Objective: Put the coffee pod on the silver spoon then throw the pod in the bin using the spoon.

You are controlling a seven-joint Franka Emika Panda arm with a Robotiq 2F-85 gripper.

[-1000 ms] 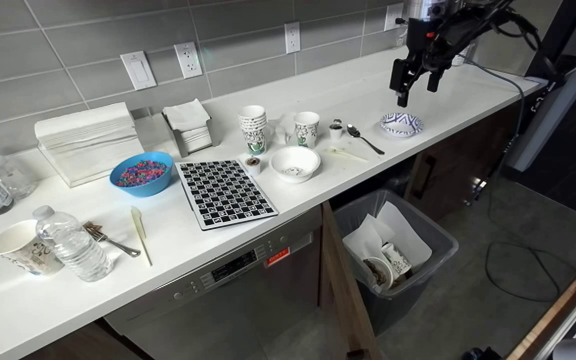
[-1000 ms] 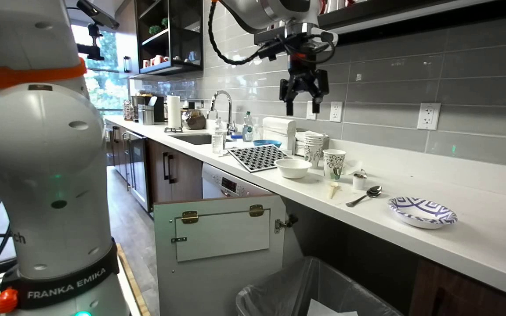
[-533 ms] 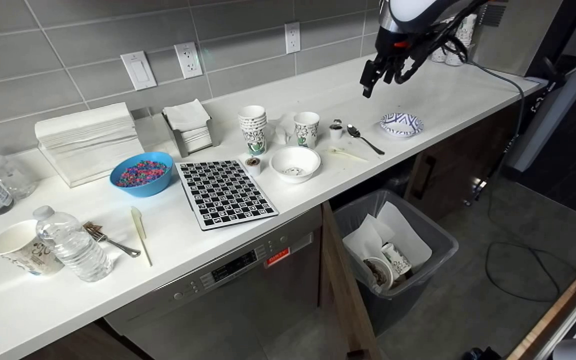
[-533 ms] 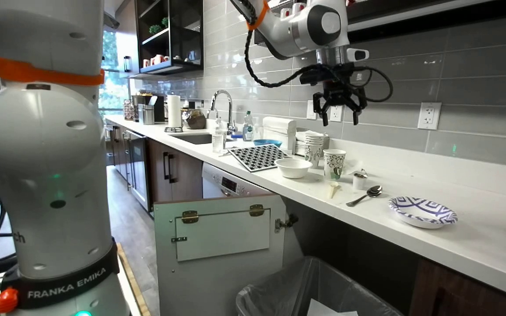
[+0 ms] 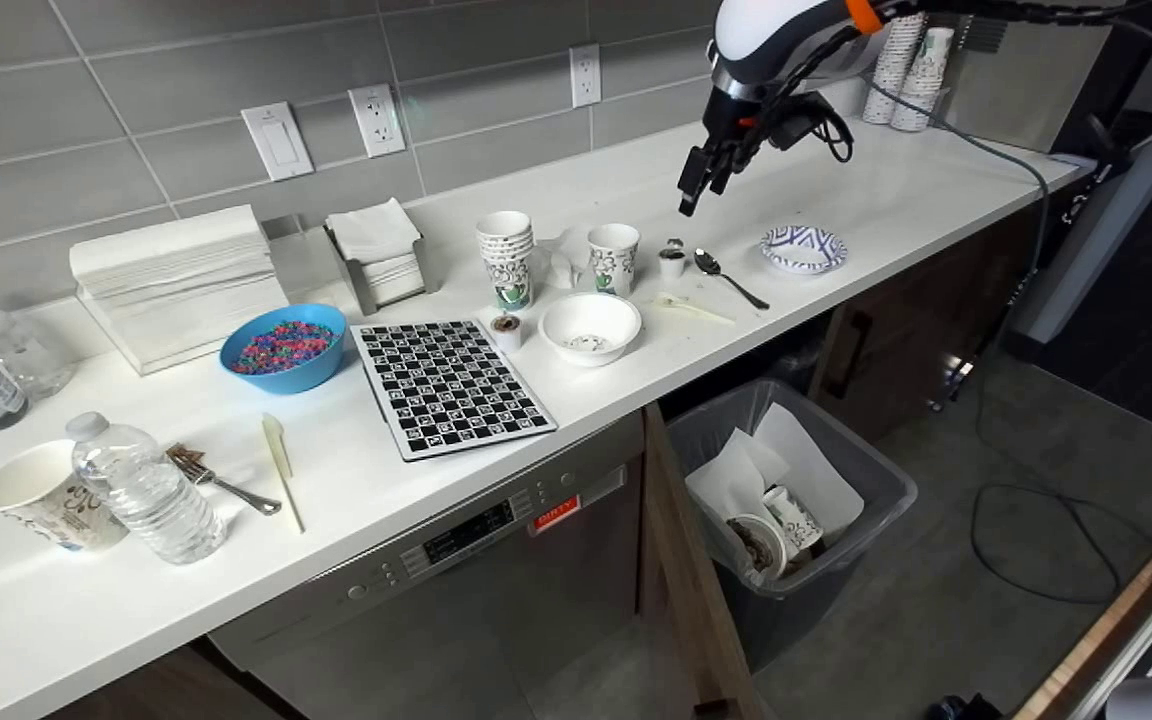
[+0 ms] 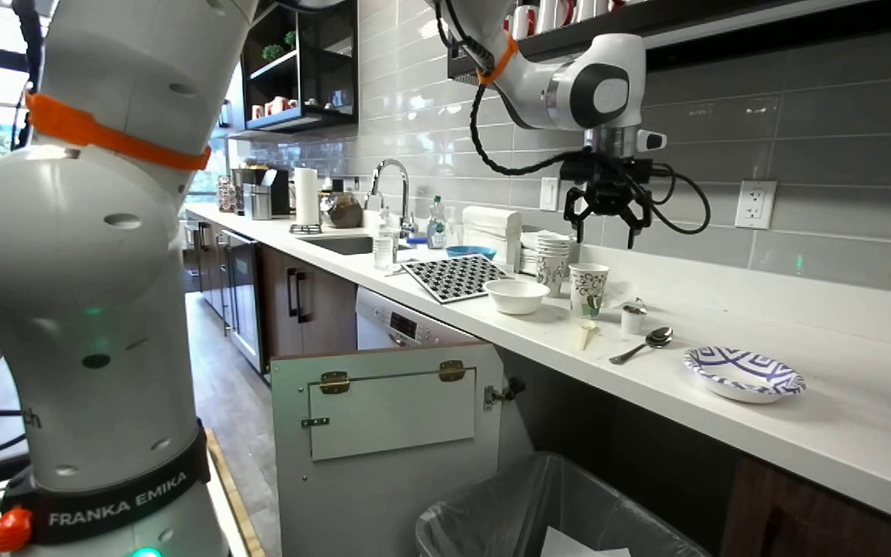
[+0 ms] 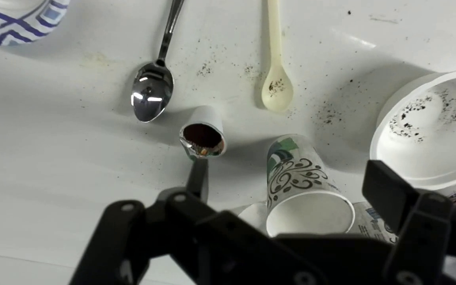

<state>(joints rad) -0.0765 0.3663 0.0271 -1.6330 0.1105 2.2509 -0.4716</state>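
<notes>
The small white coffee pod (image 5: 672,263) stands upright on the counter, its foil lid peeled back over dark contents; it also shows in the wrist view (image 7: 203,136). The silver spoon (image 6: 646,342) lies beside it, bowl toward the back wall; its bowl shows in the wrist view (image 7: 152,91). My gripper (image 6: 605,240) is open and empty, above the counter near the pod and the paper cup. In the wrist view the gripper (image 7: 287,168) has its fingers wide apart. The dark grey bin (image 5: 886,490), lined with a plastic bag, stands below the counter edge.
A paper cup (image 7: 311,186), a white bowl (image 7: 430,130) and a pale plastic spoon (image 7: 277,87) are close to the pod. A patterned bowl (image 5: 804,250) is beyond the spoon. A second pod (image 5: 506,333) sits by the checkered board (image 5: 451,385). The cabinet door (image 6: 391,433) is open.
My arm has swung along the counter and the open gripper has come lower, nearer the pod and the silver spoon. The objects on the counter have not moved.
</notes>
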